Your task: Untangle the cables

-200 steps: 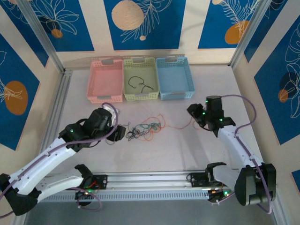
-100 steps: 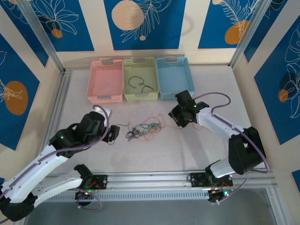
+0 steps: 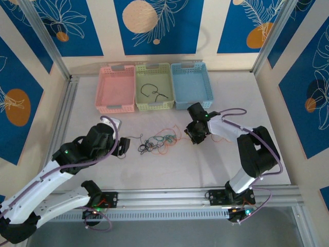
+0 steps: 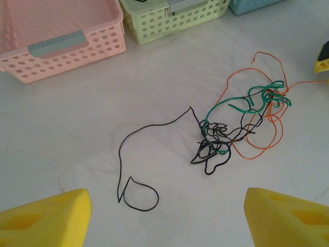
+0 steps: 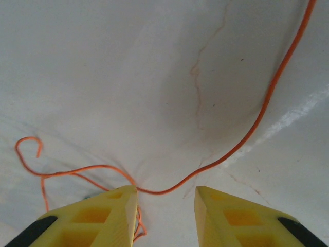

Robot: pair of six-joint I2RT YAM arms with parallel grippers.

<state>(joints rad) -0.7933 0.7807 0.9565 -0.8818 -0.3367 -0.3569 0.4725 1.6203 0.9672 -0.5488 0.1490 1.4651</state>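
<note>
The cables lie knotted on the white counter between the two arms: black, green and orange strands, with a black loop trailing toward the left claw, which hovers wide open and empty. The right claw sits low and partly open, and an orange strand crosses the gap between its fingertips, ungripped. One black cable lies in the green basket.

The tangled cables lie on the desk between my left hand and my right hand. Behind them stands a row of three baskets; in the middle one lies a separate cable.
</note>
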